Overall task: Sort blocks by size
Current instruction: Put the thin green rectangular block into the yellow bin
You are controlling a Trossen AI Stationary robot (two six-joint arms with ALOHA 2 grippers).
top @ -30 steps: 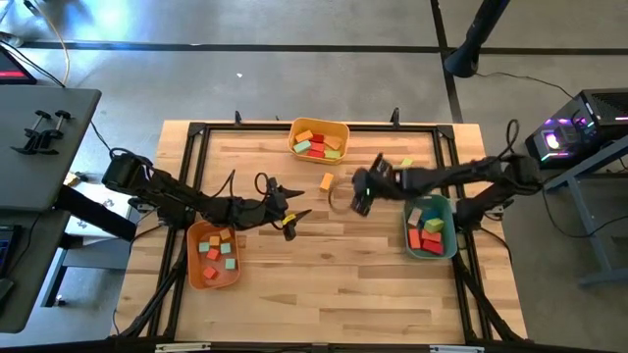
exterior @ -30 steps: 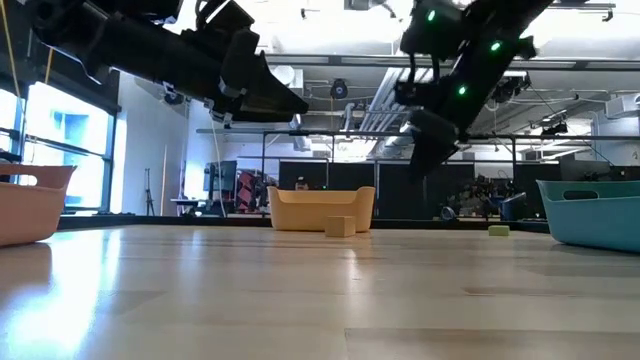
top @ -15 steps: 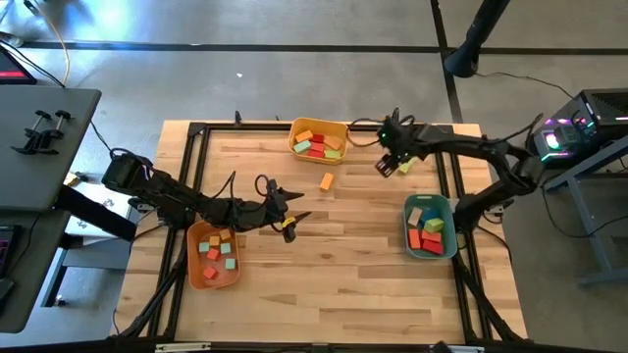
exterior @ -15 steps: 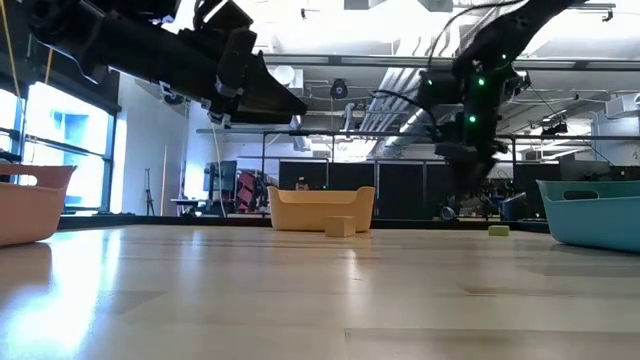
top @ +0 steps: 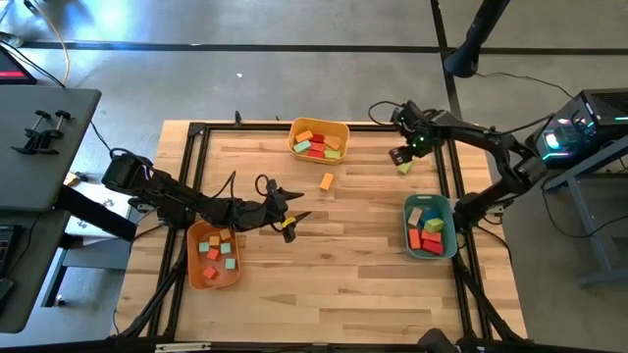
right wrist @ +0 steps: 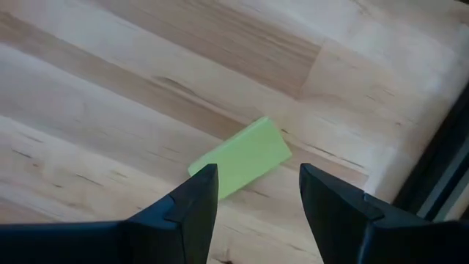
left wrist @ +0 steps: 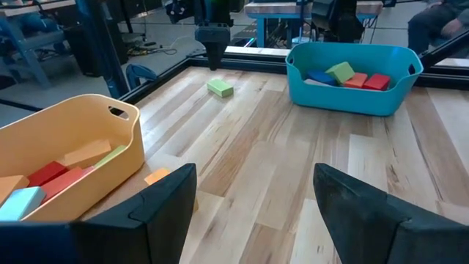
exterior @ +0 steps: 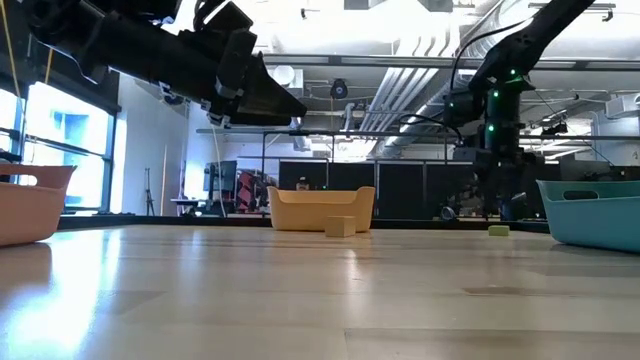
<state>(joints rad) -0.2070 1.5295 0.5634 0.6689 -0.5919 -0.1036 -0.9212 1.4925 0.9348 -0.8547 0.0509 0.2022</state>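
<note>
A small green block [right wrist: 242,158] lies flat on the table near the far right corner [top: 404,168]. My right gripper [right wrist: 253,199] hangs over it, pointing down and open, with the block just ahead of its fingertips and untouched. An orange block [top: 327,180] lies flat on the table in front of the yellow bin. My left gripper [top: 294,221] hovers open over the table's middle left, just to the right of the orange bin's far end, with nothing between its fingers [left wrist: 256,209]. Other blocks lie in the three bins.
The yellow bin [top: 319,127] stands at the far middle, the orange bin [top: 192,257] at the near left and the teal bin [top: 450,227] at the right. A black frame rail [top: 440,157] runs close beside the green block. Bare wood fills the near middle.
My right gripper has swung from the table's middle toward the far right corner, rolling and tipping until it points down, and now stands over the green block. Its opening looks unchanged. The blocks have stayed in place.
</note>
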